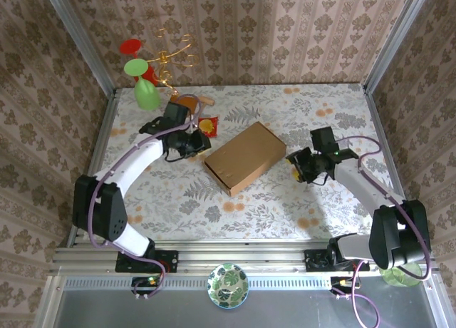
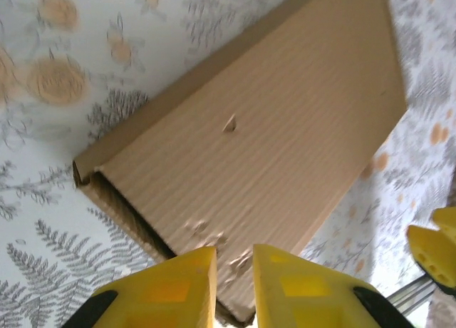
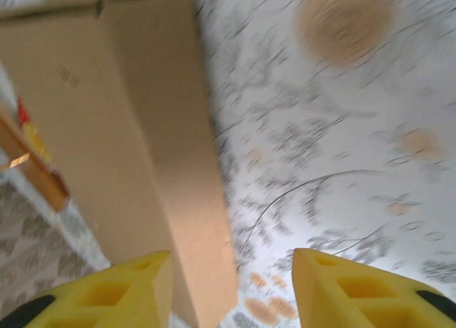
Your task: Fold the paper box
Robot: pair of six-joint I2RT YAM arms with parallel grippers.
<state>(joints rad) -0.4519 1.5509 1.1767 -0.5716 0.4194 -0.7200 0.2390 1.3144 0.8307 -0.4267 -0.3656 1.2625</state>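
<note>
The paper box (image 1: 246,157) lies closed and flat in the middle of the table, a plain brown cardboard slab set at an angle. My left gripper (image 1: 198,139) hovers at its far-left corner. In the left wrist view the yellow fingers (image 2: 178,285) stand a narrow gap apart above the dented cardboard (image 2: 271,128), with nothing between them (image 2: 234,260). My right gripper (image 1: 299,164) is off the box's right corner, apart from it. The right wrist view shows that gripper (image 3: 231,260) half open, the box's long side (image 3: 107,128) lying beside its left finger.
A green cup (image 1: 146,93), a red cup and a gold wire rack (image 1: 171,57) stand at the back left. A red-and-yellow packet (image 1: 206,125) lies behind the left gripper. A patterned bowl (image 1: 227,285) sits on the front rail. Bare floral tablecloth (image 1: 320,107) spreads right of the box.
</note>
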